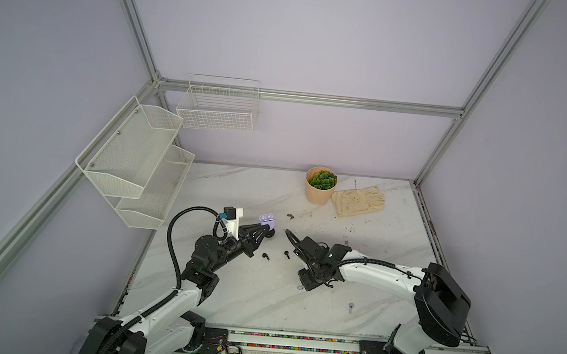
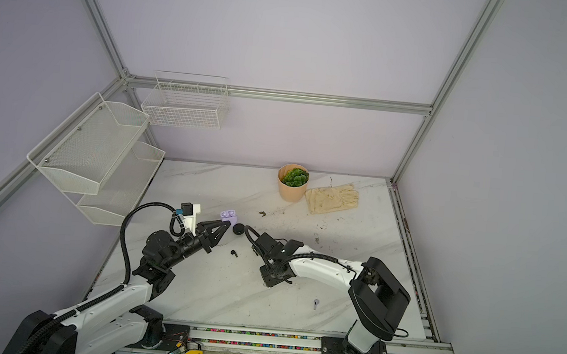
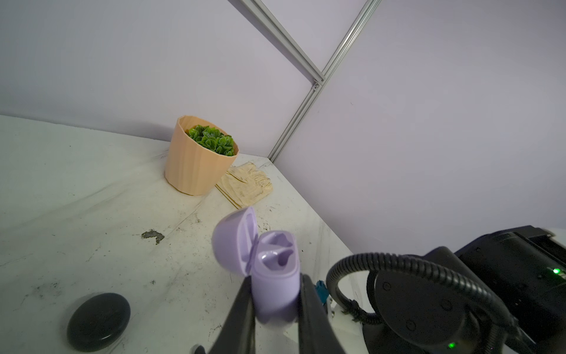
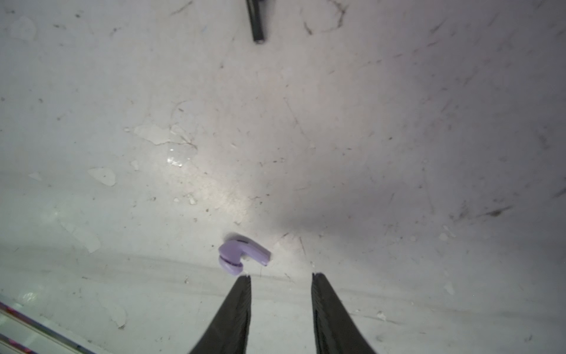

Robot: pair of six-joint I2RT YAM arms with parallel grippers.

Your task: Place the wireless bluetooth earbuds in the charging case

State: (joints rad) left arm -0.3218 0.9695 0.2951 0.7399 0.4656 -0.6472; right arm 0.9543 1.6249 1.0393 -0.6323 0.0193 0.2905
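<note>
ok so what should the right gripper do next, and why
Probably nudge the right gripper sideways so its open jaws straddle the lilac earbud before lowering. In the right wrist view the earbud lies on the table just beyond one fingertip, not in line with the gap. The left gripper already holds the open lilac case, ready to receive it.

The counter (image 1: 245, 298) is white marble with grey veins and dark scuffs. The open charging case (image 3: 275, 285) is lilac, the round case (image 3: 98, 321) black. There is a lilac earbud (image 4: 242, 252) and a black earbud (image 1: 265, 256). The ribbed pot (image 3: 196, 171) is peach, its plant (image 3: 211, 141) green, the glove (image 3: 245, 184) cream.
</note>
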